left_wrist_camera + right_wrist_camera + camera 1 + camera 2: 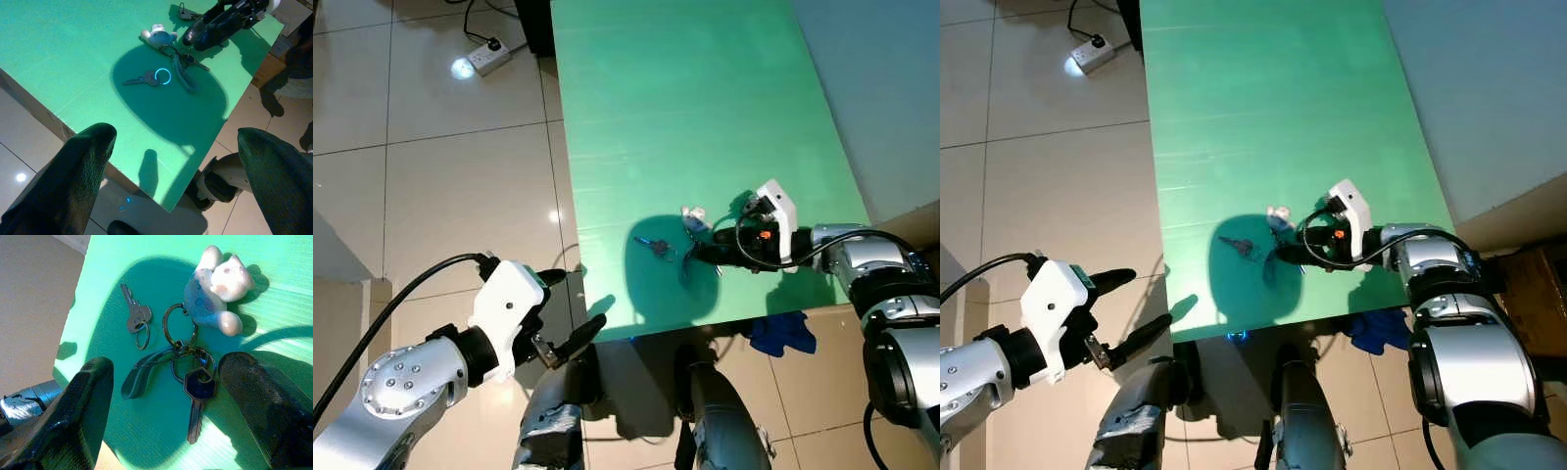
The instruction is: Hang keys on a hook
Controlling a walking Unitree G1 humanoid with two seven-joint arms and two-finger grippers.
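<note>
Green tabletop (685,117) is filling the scene before us, and we are taking it as our landmark. Near its front edge the key bunch (188,367) is lying flat: a ring, a dark strap loop, one dark-headed key, and a small plush charm (215,289) at the far side. Just beside the bunch, toward the table's left edge, a single key (656,247) with a small ring is lying apart from it.

We are reaching in with the right gripper (700,255) from the table's right side, low over the surface, its fingers spread apart on either side of the bunch and clamped on nothing.

Our left gripper (570,311) is hanging off the table's front left corner, above the tiled floor (440,186), fingers wide apart and empty.

Beyond the table's far left corner, a white power strip (487,57) is sitting on the tiles. Under the front right corner, a blue cloth (783,335) is lying.
</note>
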